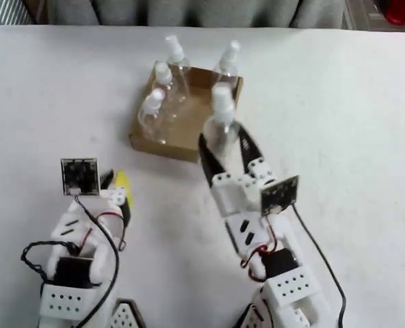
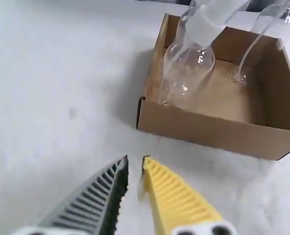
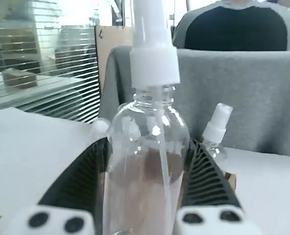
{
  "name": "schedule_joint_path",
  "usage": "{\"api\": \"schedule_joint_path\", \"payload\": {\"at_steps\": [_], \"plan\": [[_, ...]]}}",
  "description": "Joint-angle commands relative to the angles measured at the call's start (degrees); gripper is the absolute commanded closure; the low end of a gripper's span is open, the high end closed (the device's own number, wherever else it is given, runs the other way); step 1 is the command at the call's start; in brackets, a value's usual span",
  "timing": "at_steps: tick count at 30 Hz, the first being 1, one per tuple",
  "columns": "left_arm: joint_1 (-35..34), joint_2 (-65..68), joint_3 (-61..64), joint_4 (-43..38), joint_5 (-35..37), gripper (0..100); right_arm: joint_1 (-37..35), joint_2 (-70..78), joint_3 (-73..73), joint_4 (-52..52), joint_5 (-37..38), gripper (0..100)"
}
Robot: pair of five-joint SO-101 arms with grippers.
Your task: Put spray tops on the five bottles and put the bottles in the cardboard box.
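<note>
1. The left gripper (image 2: 135, 164) sits low over the table (image 1: 346, 102), near the cardboard box (image 1: 163, 145). Its grey and yellow jaws are almost pressed together and hold nothing.
2. Four clear bottles (image 1: 152, 109) with white spray tops (image 1: 163, 71) stand inside the box.
3. The right gripper (image 1: 223, 140) pinches a fifth bottle (image 1: 222, 102), upright, clear and white-topped, at the box's near right corner.

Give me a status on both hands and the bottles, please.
Right hand shut on capped bottle at near edge of cardboard box. Left hand shut, empty. Four bottles boxed.

Clear bottles (image 1: 152, 113), white spray tops (image 1: 222, 101); brown cardboard box (image 1: 163, 145); white table (image 1: 339, 109).
</note>
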Motion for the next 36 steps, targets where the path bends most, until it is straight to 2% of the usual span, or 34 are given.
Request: {"api": "schedule_joint_path", "payload": {"at_steps": [1, 7, 14, 30, 36], "plan": [[0.0, -0.8, 1.1, -2.0, -0.9, 93, 2.0, 6.5, -9.5, -1.3, 0.4, 98.2], [-0.5, -0.8, 2.5, -1.7, -1.0, 93, 4.0, 22.1, -21.8, -2.0, 0.0, 98.2], [-2.8, -0.7, 5.9, -0.4, -12.2, 93, 4.4, 35.5, -23.1, -19.7, 0.4, 98.2], [-2.6, -0.7, 5.9, 1.3, -12.7, 93, 4.9, 73.2, -35.6, -46.7, 0.4, 98.2], [-2.6, -0.7, 5.9, 1.3, -12.7, 93, 6.9, 80.7, -39.0, -50.2, 0.4, 98.2]]}}
